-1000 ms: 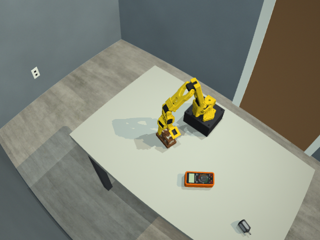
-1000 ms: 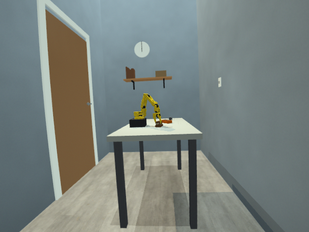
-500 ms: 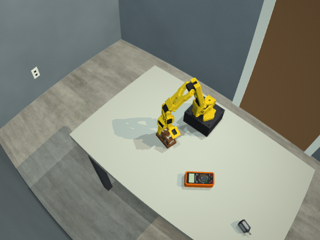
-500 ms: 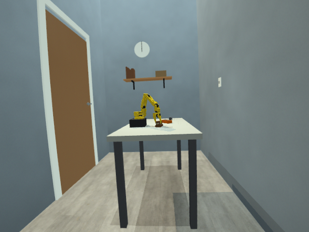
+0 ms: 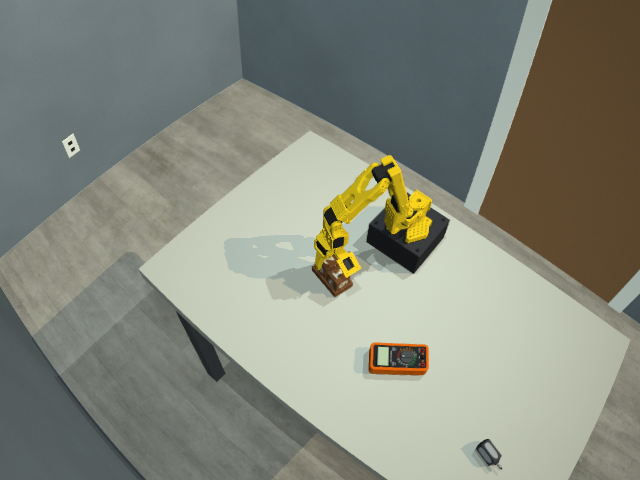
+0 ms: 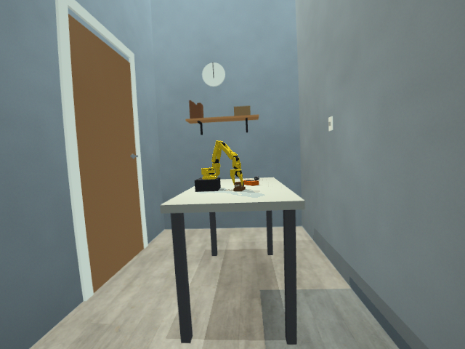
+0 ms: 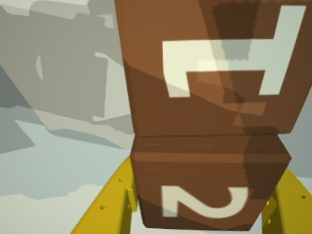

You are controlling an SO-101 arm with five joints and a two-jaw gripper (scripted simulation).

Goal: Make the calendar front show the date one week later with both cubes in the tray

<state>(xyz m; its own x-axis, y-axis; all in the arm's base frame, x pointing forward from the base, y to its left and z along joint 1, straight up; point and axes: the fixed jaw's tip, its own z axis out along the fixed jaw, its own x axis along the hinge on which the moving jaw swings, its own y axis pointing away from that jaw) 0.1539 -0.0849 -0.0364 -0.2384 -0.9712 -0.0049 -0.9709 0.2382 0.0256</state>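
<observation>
A brown cube marked 2 (image 7: 210,187) is gripped between the yellow fingers of the gripper (image 5: 338,263), low in the wrist frame. A second cube (image 7: 210,68), bearing a 4-like digit, fills the upper frame, touching it. The tray (image 5: 330,284) is not seen. The held cube should be kept square and lowered level, so it is seated flat without the neighbour being nudged.

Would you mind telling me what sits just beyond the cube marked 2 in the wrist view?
The gripper is shut on the cube marked 2; a second brown cube abuts it beyond. The tray is hidden.
</observation>
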